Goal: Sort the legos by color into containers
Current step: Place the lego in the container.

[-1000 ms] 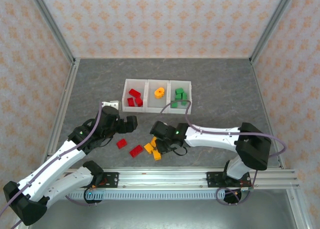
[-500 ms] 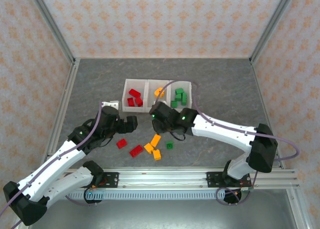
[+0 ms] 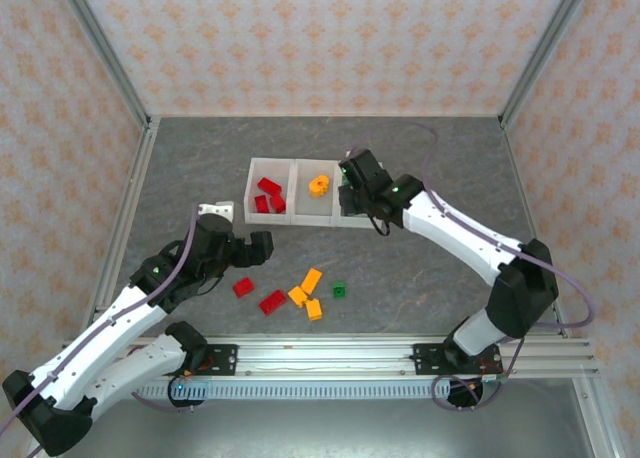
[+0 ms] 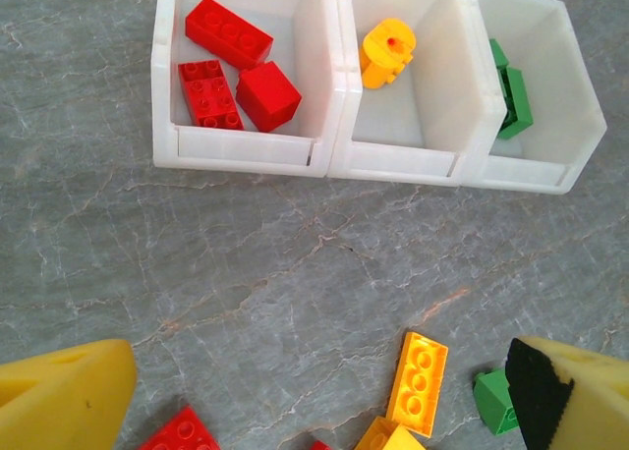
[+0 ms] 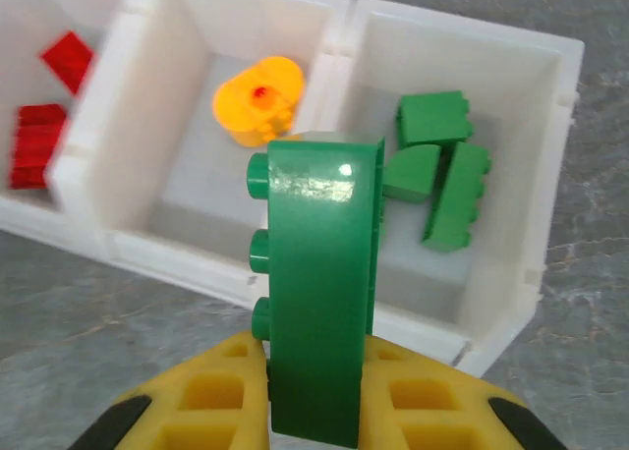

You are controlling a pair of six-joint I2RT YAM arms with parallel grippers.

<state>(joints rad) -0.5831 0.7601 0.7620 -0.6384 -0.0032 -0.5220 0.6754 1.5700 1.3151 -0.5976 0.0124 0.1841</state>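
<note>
The three joined white containers (image 3: 300,220) stand mid-table. The left one holds red legos (image 4: 228,32), the middle one a round orange piece (image 5: 258,101), the right one green bricks (image 5: 437,165). My right gripper (image 3: 355,173) hovers over the near edge of the right container (image 5: 462,324), shut on a long green brick (image 5: 319,283) held upright. Loose legos lie nearer the front: two red (image 3: 243,287) (image 3: 272,301), three orange (image 3: 311,278) (image 3: 297,296) (image 3: 314,309) and one small green (image 3: 339,291). My left gripper (image 3: 262,246) stands open above and to the left of them, nothing between its yellow fingers (image 4: 69,396).
Grey stone-patterned tabletop (image 3: 430,268) with bare room on the right side and behind the containers. Metal frame posts and patterned walls enclose it. An aluminium rail (image 3: 330,358) with both arm bases runs along the front edge.
My right gripper rose from the loose pile with the green brick and swung back to the right container. The small green lego now shows on the table. The left arm barely moved.
</note>
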